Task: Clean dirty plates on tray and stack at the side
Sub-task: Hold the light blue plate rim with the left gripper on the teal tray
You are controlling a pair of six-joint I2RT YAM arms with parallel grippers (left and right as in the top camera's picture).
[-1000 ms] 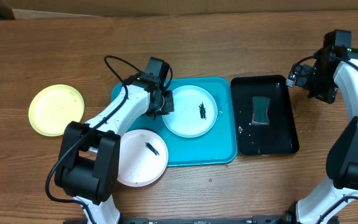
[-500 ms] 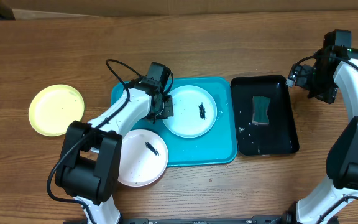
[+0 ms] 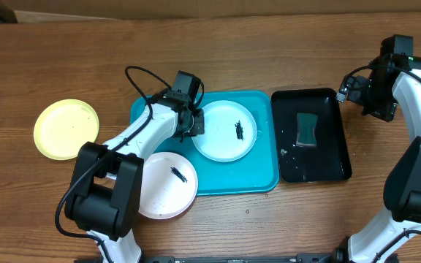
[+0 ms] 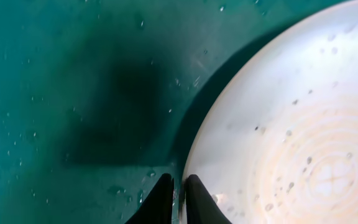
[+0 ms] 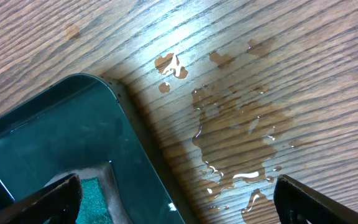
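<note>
The pale cyan plate (image 3: 221, 139) lies on the turquoise tray (image 3: 229, 175) and bears a dark smear (image 3: 237, 130). My left gripper (image 3: 194, 126) is shut on its left rim. In the left wrist view the two fingertips (image 4: 163, 198) pinch the plate's edge (image 4: 291, 124) over the wet tray floor (image 4: 73, 93). The white plate (image 3: 159, 190), also smeared, rests on the tray's front-left corner and overhangs the table. The yellow-green plate (image 3: 66, 129) lies on bare wood at the far left. My right gripper (image 3: 351, 88) is open and empty above the table.
A glossy black tray (image 3: 327, 164) right of the turquoise one holds a green sponge (image 3: 307, 129). The right wrist view shows its corner (image 5: 55, 137), the sponge (image 5: 95, 199) and a water puddle (image 5: 241, 130) on the wood.
My left gripper has closed slightly further on the cyan plate's left rim. The plates and the right arm have not moved.
</note>
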